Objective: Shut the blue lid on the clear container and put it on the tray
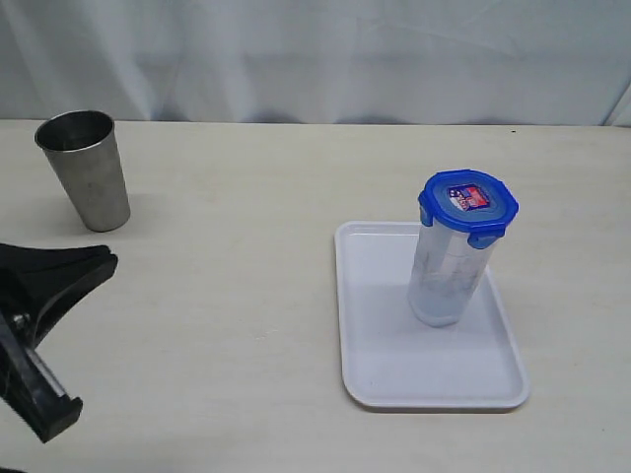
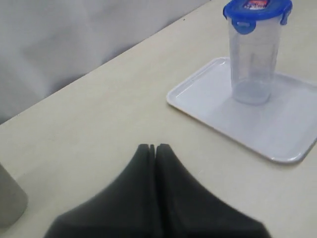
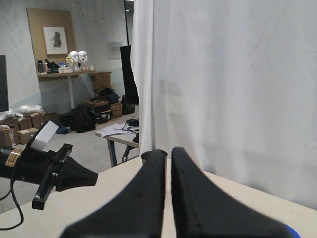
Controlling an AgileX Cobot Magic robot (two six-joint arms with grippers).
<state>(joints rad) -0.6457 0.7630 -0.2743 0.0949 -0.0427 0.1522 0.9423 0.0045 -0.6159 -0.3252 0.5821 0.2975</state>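
Observation:
The clear container (image 1: 446, 281) stands upright on the white tray (image 1: 394, 365), right of centre, with the blue lid (image 1: 468, 204) seated on its rim and the sticker facing up. The left wrist view shows the same: lid (image 2: 257, 7) on container (image 2: 252, 59), on the tray (image 2: 292, 129). My left gripper (image 1: 110, 261) hovers at the table's left side, far from the tray, shut and empty (image 2: 152, 146). My right gripper (image 3: 168, 150) is out of the exterior view; its fingers stand close together with nothing between them, raised above the table.
A grey metal cup (image 1: 86, 169) stands at the back left of the table, just beyond my left gripper. A white curtain (image 1: 315, 59) hangs along the table's far edge. Bare tabletop (image 1: 237, 296) lies between cup and tray.

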